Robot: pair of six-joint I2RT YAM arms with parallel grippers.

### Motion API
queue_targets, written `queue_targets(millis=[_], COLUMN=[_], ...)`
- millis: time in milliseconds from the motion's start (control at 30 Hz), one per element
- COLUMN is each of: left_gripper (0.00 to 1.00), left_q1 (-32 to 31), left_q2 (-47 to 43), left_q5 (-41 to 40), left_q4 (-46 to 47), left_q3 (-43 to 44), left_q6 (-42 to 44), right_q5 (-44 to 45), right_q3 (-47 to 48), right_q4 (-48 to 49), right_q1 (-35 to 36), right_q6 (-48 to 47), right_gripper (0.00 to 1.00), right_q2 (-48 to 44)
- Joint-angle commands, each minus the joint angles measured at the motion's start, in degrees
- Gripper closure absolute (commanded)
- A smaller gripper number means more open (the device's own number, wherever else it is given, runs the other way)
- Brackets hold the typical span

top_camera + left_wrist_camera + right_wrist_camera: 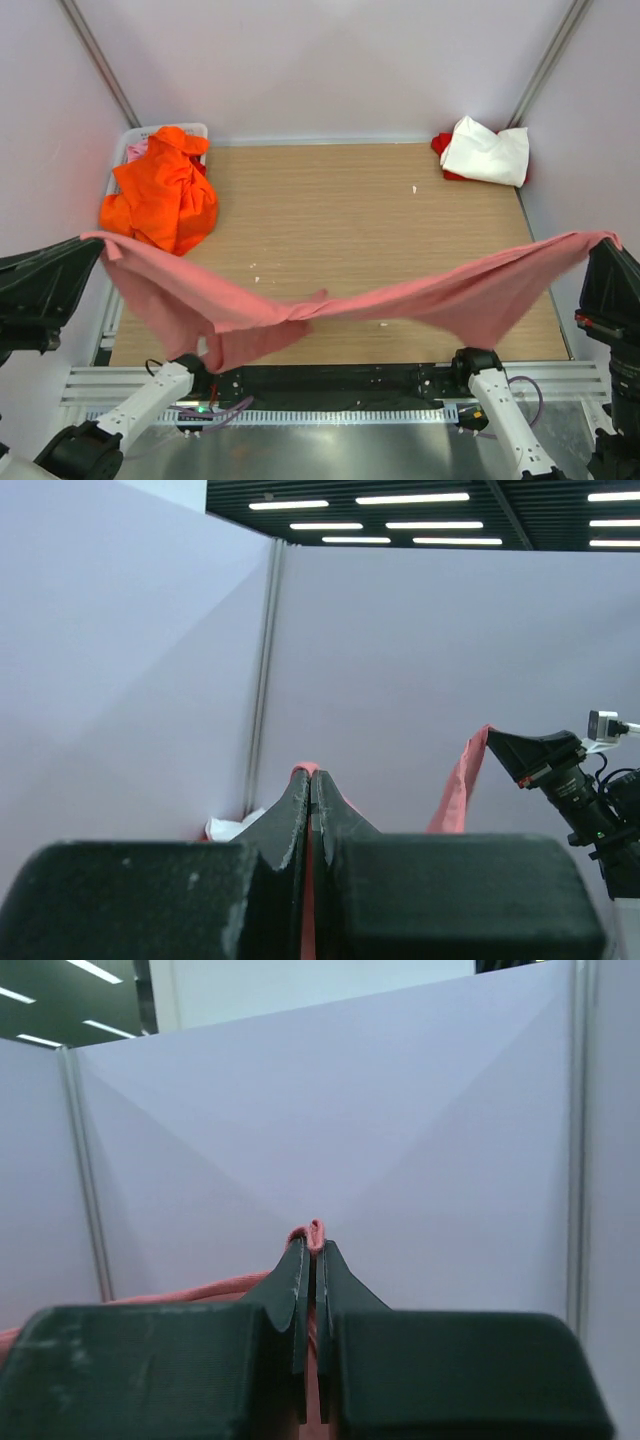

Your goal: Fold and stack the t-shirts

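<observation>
The dusty salmon-pink t-shirt (330, 305) hangs stretched across the near part of the table, sagging in the middle. My left gripper (97, 243) is shut on its left end, raised at the far left. My right gripper (606, 240) is shut on its right end, raised at the far right. In the left wrist view the left gripper (311, 776) pinches pink cloth (456, 792); in the right wrist view the right gripper (315, 1243) pinches a pink fold (316, 1230). The bright orange t-shirt (165, 190) lies crumpled at the back left. The white t-shirt (488, 152) lies on the red t-shirt (441, 146) at the back right.
A white basket (130, 148) stands at the back left under the orange shirt, with lighter pink cloth (137, 151) in it. Lilac walls enclose the wooden table (340, 210) on three sides. Cables lie by the arm bases at the near edge.
</observation>
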Motion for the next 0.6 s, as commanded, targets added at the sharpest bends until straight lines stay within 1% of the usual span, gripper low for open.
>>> queue_targets(millis=[0,33,67,100,133,167,200,233,267,300,333,367,400,433,500,533,567], left_gripper=[1.0,1.0,1.0,1.0,1.0,1.0,1.0,1.0,1.0,1.0,1.0,1.0,1.0,1.0,1.0,1.0,1.0], left_q1=[0.24,0.24,0.24,0.24,0.24,0.15,0.15,0.15,0.15,0.15,0.24,0.59,1.72,6.78,11.47,14.27,15.08], left_q2=[1.93,2.63,4.99,6.49,8.51,10.18,14.11,16.24,18.53,24.47,27.22,33.51,36.62,40.66,48.3,58.18,63.76], left_q5=[0.53,-1.83,-4.12,-6.23,-10.08,-11.68,-12.92,-15.71,-17.74,-20.2,-22.75,-26.34,-25.85,-18.89,-13.48,-11.19,-10.21], left_q4=[2.23,0.75,-0.49,-2.06,-5.3,-6.29,-7.69,-8.75,-10.24,-13.47,-14.64,-15.95,-16.49,-16.49,-14.93,-14.22,-14.64], left_q3=[1.1,1.53,2.67,3.64,5.47,6.01,6.37,7.5,8.38,9.26,10.32,10.24,10.15,9.8,8.84,9.09,11.36], left_q6=[1.73,2.34,3.22,4.53,5.06,5.16,4.9,4.72,4.54,4.54,5.15,5.07,4.72,1.59,-2.21,-4.83,-5.3], right_q5=[9.56,10.79,12.37,15.26,17.37,19.31,21.24,25.44,27.22,29.24,31.96,33.29,34.09,36.01,35.94,34.55,32.01], right_q3=[1.94,2.2,2.9,3.26,3.52,3.96,3.88,3.7,3.27,2.74,1.17,0.2,-0.95,-2.7,-2.89,-1.85,-1.31], right_q4=[1.73,1.56,1.29,0.51,0.07,-0.46,-1.34,-2.04,-2.66,-3.62,-4.07,-4.33,-4.16,-4.07,-5.38,-6.0,-6.0], right_q1=[1.25,2.39,3.1,3.89,5.2,5.82,6.44,6.7,6.62,6.62,6.53,6.62,6.53,5.75,3.29,2.15,-1.26], right_q6=[-3.64,-3.99,-4.34,-5.04,-5.31,-5.4,-5.48,-5.05,-4.44,-2.6,-2.06,-1.01,-0.74,-0.22,2.41,6.43,7.95], right_gripper=[0.99,0.99,0.99,0.99,0.99,0.99,0.99,0.99,0.99,0.99,0.99,0.99,0.99,0.99,0.99,0.99,0.99], right_q2=[1.4,2.28,5.16,6.66,8.42,10.79,14.99,18.07,20.72,26.57,29.5,35.88,39.25,42.85,51.64,60.82,64.91])
